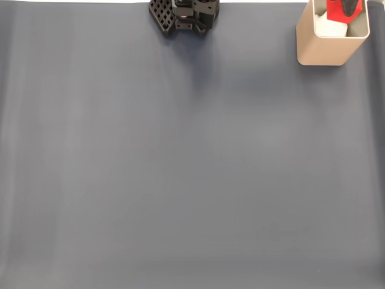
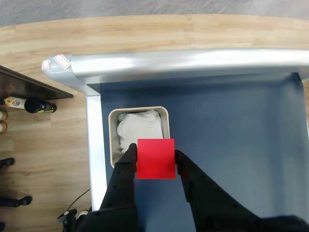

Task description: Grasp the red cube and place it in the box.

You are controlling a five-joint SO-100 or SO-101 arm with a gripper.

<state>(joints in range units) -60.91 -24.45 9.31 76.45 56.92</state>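
While claw-held [image 2: 155,159], red cube [image 2: 155,158] over box [image 2: 115,145]

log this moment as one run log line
phase: carry | gripper: shut on red cube | position: above box opening | box contents: white wad | cube released: no

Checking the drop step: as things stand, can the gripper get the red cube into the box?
Probably yes. The gripper, jaws shut on the red cube, hangs above the box, whose top is open. White stuffing fills part of the inside.
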